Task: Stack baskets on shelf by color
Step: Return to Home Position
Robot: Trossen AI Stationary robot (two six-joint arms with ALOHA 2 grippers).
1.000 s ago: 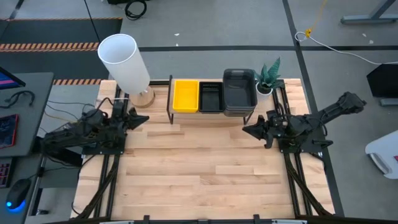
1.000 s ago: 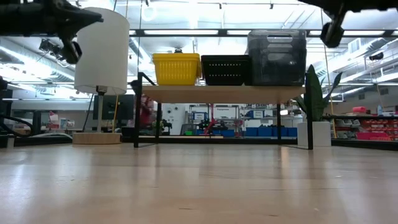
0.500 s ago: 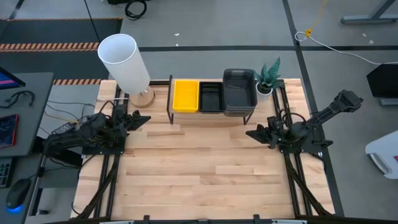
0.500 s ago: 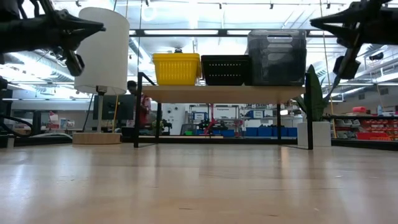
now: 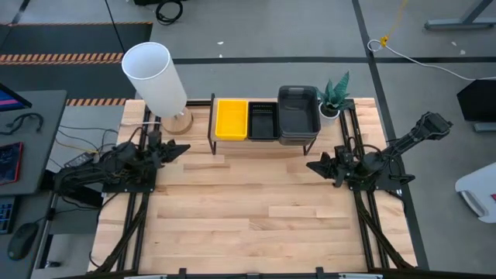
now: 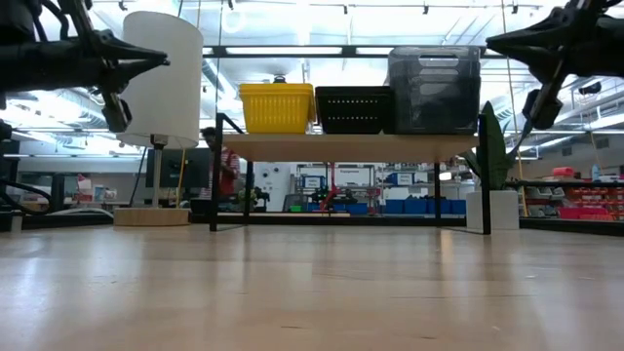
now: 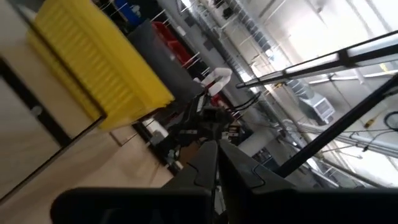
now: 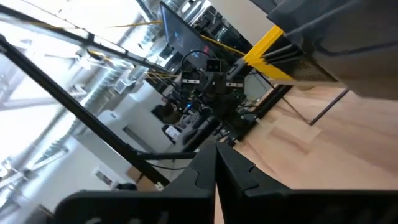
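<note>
Hovering with fingers pressed together at the counter's sides, the left gripper and right gripper should retreat level, clear of lamp and plant, leaving yellow baskets, black baskets and grey baskets on the far shelf.

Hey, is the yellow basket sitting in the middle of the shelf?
No, the yellow basket sits at the shelf end nearest the lamp; the black basket holds the middle.

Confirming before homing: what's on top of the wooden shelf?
On the light-wood shelf, side by side: bright yellow plastic baskets, black slotted baskets, larger dark grey baskets. How many nest in each stack is hidden.
</note>
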